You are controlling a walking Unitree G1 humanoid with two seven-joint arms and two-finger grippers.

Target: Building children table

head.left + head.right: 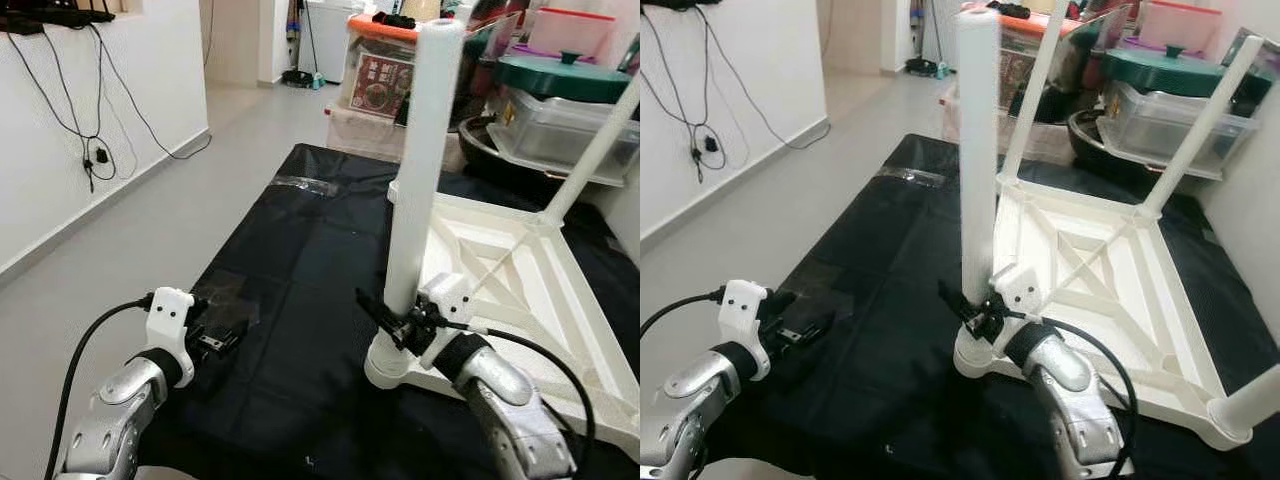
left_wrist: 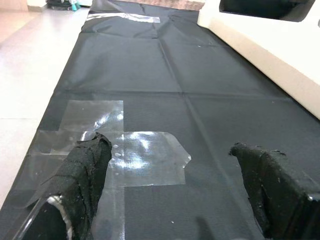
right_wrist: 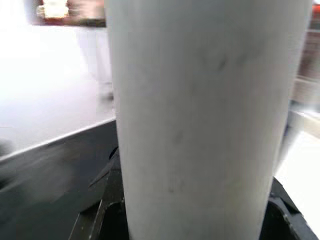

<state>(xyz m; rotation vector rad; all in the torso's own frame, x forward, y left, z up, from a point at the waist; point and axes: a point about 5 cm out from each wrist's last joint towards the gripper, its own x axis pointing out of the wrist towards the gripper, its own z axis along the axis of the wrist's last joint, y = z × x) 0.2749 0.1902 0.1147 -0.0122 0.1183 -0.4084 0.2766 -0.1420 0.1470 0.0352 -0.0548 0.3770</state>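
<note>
A white plastic children's table (image 1: 520,290) lies upside down on a black mat (image 1: 300,270), its underside ribs facing up. A tall white leg (image 1: 420,170) stands upright in the near left corner socket (image 1: 392,368). My right gripper (image 1: 395,318) is shut on this leg just above the socket; the leg (image 3: 205,120) bulks large in the right wrist view. Other white legs (image 1: 1200,125) stand at the far corners. My left gripper (image 1: 215,335) hovers open low over the mat at the near left, its fingers (image 2: 87,170) apart above taped patches.
Clear tape patches (image 2: 135,157) lie on the mat. Stacked plastic storage boxes (image 1: 380,75) and a green-lidded container (image 1: 560,80) crowd the far right. A white wall with hanging cables (image 1: 90,140) runs along the left, with bare grey floor (image 1: 150,230) between.
</note>
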